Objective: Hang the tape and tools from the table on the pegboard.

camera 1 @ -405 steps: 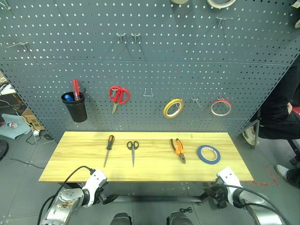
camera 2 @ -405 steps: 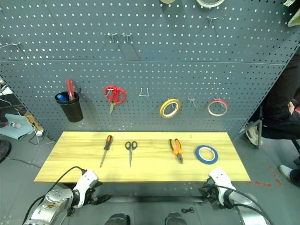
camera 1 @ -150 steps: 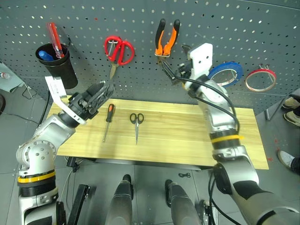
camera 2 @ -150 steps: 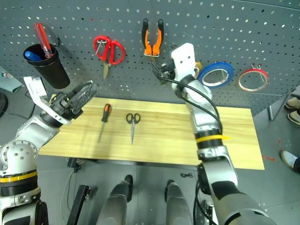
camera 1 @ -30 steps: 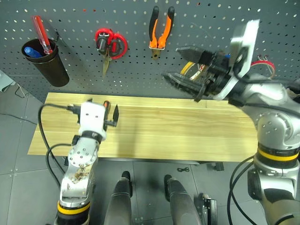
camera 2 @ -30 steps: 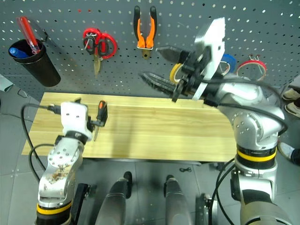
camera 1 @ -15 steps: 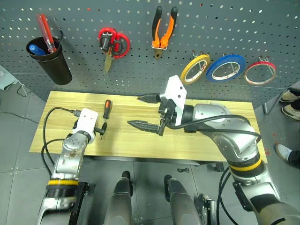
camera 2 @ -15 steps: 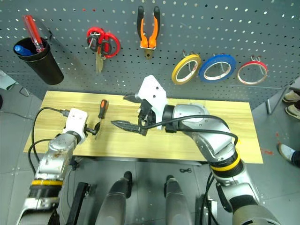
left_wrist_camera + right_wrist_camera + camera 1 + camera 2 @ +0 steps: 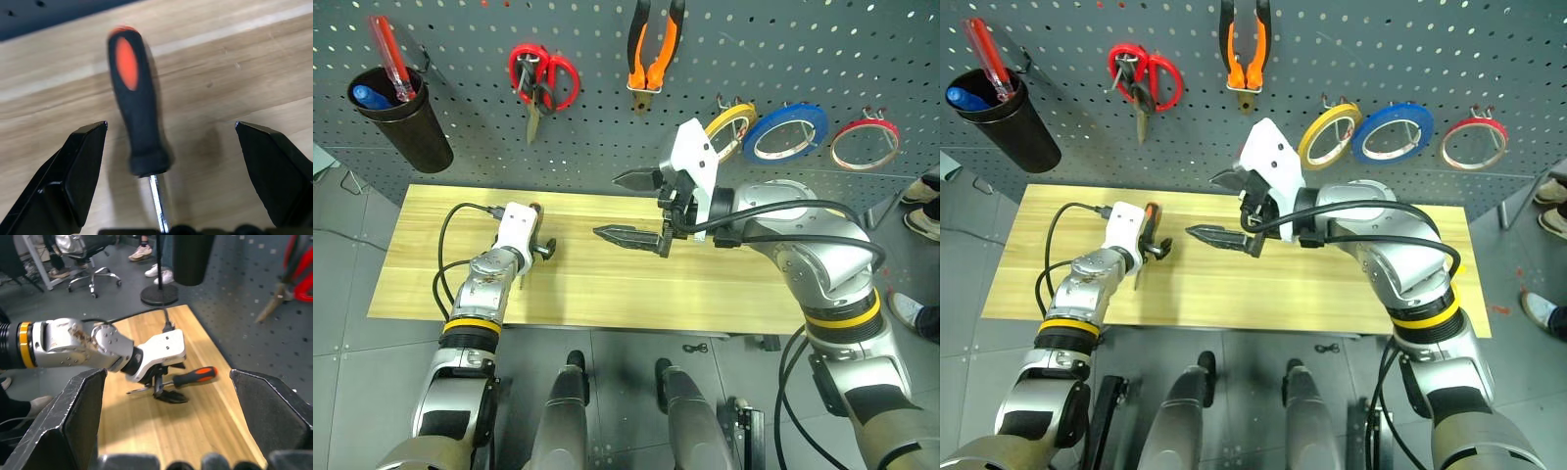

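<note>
The screwdriver (image 9: 137, 107) with its black-and-orange handle lies on the wooden table (image 9: 705, 284) at the left. My left gripper (image 9: 169, 125) is open, low over it, with the handle's shaft end between the spread fingers and nothing gripped. My right gripper (image 9: 628, 208) is open and empty, hovering above the table's middle and pointing left. On the pegboard (image 9: 822, 49) hang the orange-and-black pliers (image 9: 651, 49) and the blue tape (image 9: 788, 132). Small dark scissors (image 9: 532, 96) seem to hang over the red-handled pair.
The red-handled scissors (image 9: 553, 78) hang at the upper left, beside a black cup (image 9: 406, 132) holding a red tool. A yellow roll (image 9: 729, 119) and a red-rimmed roll (image 9: 865, 145) flank the blue tape. Shoes show at the right edge.
My left gripper has come forward and lower, now straddling the screwdriver's handle. The right gripper has moved far leftward and up. The view has tilted.
</note>
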Controlling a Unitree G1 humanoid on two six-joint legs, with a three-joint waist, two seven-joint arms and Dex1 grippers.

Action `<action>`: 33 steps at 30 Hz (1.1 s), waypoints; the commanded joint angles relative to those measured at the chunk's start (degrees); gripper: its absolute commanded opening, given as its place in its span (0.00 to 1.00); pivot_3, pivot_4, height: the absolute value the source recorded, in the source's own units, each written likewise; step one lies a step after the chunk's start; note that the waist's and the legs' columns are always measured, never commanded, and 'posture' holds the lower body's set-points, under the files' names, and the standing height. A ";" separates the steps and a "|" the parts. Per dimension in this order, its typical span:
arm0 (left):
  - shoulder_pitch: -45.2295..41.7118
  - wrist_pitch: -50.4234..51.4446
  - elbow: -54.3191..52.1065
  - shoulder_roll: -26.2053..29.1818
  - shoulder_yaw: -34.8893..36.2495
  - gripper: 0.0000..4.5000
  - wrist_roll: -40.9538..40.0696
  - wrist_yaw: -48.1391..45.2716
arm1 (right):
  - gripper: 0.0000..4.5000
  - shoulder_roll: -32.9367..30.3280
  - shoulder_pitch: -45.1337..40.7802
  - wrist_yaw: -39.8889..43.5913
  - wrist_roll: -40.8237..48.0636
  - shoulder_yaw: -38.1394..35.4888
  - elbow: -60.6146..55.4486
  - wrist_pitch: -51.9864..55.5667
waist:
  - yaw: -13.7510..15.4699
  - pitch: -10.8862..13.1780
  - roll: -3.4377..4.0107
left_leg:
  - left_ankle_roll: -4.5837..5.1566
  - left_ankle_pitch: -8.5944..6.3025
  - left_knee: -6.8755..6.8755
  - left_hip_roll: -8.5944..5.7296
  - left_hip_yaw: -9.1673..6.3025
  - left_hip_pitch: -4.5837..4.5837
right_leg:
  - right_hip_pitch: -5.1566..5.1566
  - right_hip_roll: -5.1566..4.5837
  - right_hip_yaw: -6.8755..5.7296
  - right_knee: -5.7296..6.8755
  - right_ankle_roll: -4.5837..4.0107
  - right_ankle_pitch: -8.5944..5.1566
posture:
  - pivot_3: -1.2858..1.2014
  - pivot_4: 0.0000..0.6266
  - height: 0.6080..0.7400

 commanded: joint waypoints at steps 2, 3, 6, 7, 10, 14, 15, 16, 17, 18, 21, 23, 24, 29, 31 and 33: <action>-1.59 4.14 0.71 -0.69 1.96 0.94 -0.64 3.80 | 1.00 -0.85 -1.77 2.06 -0.87 -1.72 0.26 -1.50 | 0.02 0.51 0.02 | 0.00 0.00 0.01 -0.02 -0.02 -0.01 | 0.00 -0.01 -0.01 0.02 -0.04 0.02 | 0.53 0.81 1.00; -1.71 4.73 0.89 -0.65 2.26 0.88 -0.85 4.17 | 1.00 -0.98 -1.89 2.42 -1.07 -1.89 0.55 -1.60 | -0.02 0.55 0.03 | 0.00 0.00 0.02 -0.03 -0.03 -0.02 | 0.00 -0.02 -0.01 0.01 -0.03 0.02 | 0.53 0.81 1.00; -1.91 4.88 1.40 -0.32 2.29 0.62 -0.96 4.09 | 1.00 -1.26 -2.08 3.01 -1.29 -2.31 0.93 -1.36 | -0.14 0.58 0.03 | 0.00 0.00 0.01 -0.04 -0.03 -0.01 | 0.00 -0.03 -0.01 0.00 -0.02 0.01 | 0.53 0.81 1.00; -1.93 4.80 1.47 -0.28 2.21 0.52 -0.93 4.01 | 1.00 -1.29 -2.07 3.09 -1.30 -2.39 0.96 -1.24 | -0.14 0.58 0.04 | 0.00 0.00 -0.01 -0.04 -0.03 -0.01 | -0.01 -0.03 -0.02 0.01 -0.01 0.01 | 0.53 0.81 1.00; -1.97 5.13 0.94 -0.31 2.01 0.21 -1.00 3.77 | 1.00 -1.39 -1.85 3.35 -1.54 -2.56 0.82 -1.07 | -0.11 0.59 0.04 | -0.01 0.00 -0.02 -0.04 -0.03 -0.01 | -0.01 -0.03 -0.02 0.00 0.17 -0.10 | 0.53 0.81 1.00; -1.21 6.31 -1.24 -0.16 2.03 0.13 -1.17 3.65 | 1.00 -1.26 -1.64 3.52 -1.82 -2.69 0.79 -1.10 | -0.12 0.60 0.04 | -0.01 0.00 -0.02 -0.04 -0.03 -0.01 | -0.01 -0.03 -0.02 -0.01 0.34 -0.21 | 0.53 0.81 1.00; -0.66 7.04 -2.55 -0.09 2.05 0.13 -1.27 3.52 | 1.00 -1.31 -1.55 3.59 -1.95 -2.77 0.86 -1.22 | -0.14 0.60 0.04 | -0.01 0.00 -0.02 -0.04 -0.03 -0.01 | -0.01 -0.03 -0.02 -0.01 0.34 -0.21 | 0.53 0.80 1.00; 0.24 8.16 -4.71 0.21 1.79 0.13 -1.14 3.24 | 1.00 -1.46 -1.44 3.72 -2.04 -2.96 0.92 -1.43 | -0.16 0.60 0.04 | -0.01 0.00 -0.03 -0.04 -0.03 -0.01 | -0.01 -0.03 -0.02 -0.02 0.34 -0.21 | 0.53 0.79 1.00; 1.38 9.24 -7.29 0.80 1.09 0.13 -0.83 2.42 | 1.00 -1.66 -1.29 3.87 -1.99 -3.24 0.89 -1.50 | -0.18 0.60 0.03 | -0.01 0.00 -0.05 -0.04 -0.03 -0.01 | -0.01 -0.03 -0.02 -0.03 0.34 -0.21 | 0.53 0.79 1.00; 2.78 10.62 -10.47 1.37 0.68 0.13 -0.67 1.79 | 1.00 -1.79 -1.06 3.90 -1.72 -3.74 0.72 -1.38 | -0.20 0.60 0.03 | -0.01 0.00 -0.06 -0.04 -0.03 -0.01 | -0.02 -0.03 -0.02 -0.04 0.34 -0.21 | 0.53 0.78 1.00; 8.80 16.63 -24.38 2.55 1.64 0.13 -2.75 -0.19 | 1.00 -2.30 0.51 4.46 0.47 -6.15 -1.06 -0.52 | -0.08 0.60 0.03 | -0.02 0.00 -0.15 -0.01 -0.04 -0.03 | -0.05 -0.03 -0.04 -0.07 0.21 -0.16 | 0.54 0.75 1.00; 12.99 19.97 -34.60 2.31 3.40 0.13 -4.45 -0.29 | 1.00 -2.30 1.83 4.70 2.51 -7.98 -2.46 -0.01 | 0.05 0.60 0.02 | -0.02 0.00 -0.23 -0.02 -0.05 -0.06 | -0.06 -0.05 -0.09 -0.10 -0.07 -0.01 | 0.54 0.73 1.00; 14.84 21.19 -39.27 2.26 4.00 0.13 -4.97 -0.10 | 1.00 -2.14 2.34 4.70 3.71 -8.95 -3.11 0.41 | 0.09 0.60 0.02 | -0.02 0.00 -0.26 -0.03 -0.06 -0.07 | -0.06 -0.07 -0.11 -0.09 -0.10 0.00 | 0.55 0.72 1.00; 21.22 19.95 -59.81 0.54 5.79 0.13 -6.76 1.56 | 1.00 1.73 1.98 1.30 10.30 -15.25 -3.28 0.72 | 0.65 0.56 -0.04 | -0.10 0.04 -0.27 -0.01 -0.21 -0.13 | -0.07 -0.07 -0.29 -0.14 -0.13 0.02 | 0.57 0.65 1.00; 21.66 19.45 -64.35 0.09 6.04 0.13 -6.10 3.13 | 1.00 3.55 0.21 -0.18 12.14 -17.12 -1.96 0.77 | 0.90 0.54 -0.05 | -0.12 0.06 -0.27 -0.01 -0.22 -0.15 | -0.06 -0.06 -0.31 -0.17 -0.15 0.03 | 0.58 0.62 1.00; 20.65 18.67 -67.37 -0.18 6.73 0.13 -5.20 5.10 | 1.00 4.63 -1.41 -0.86 12.21 -17.38 -0.47 0.04 | 1.09 0.51 -0.07 | -0.19 0.11 -0.27 0.01 -0.26 -0.15 | -0.07 -0.05 -0.36 -0.15 -0.17 0.05 | 0.60 0.58 1.00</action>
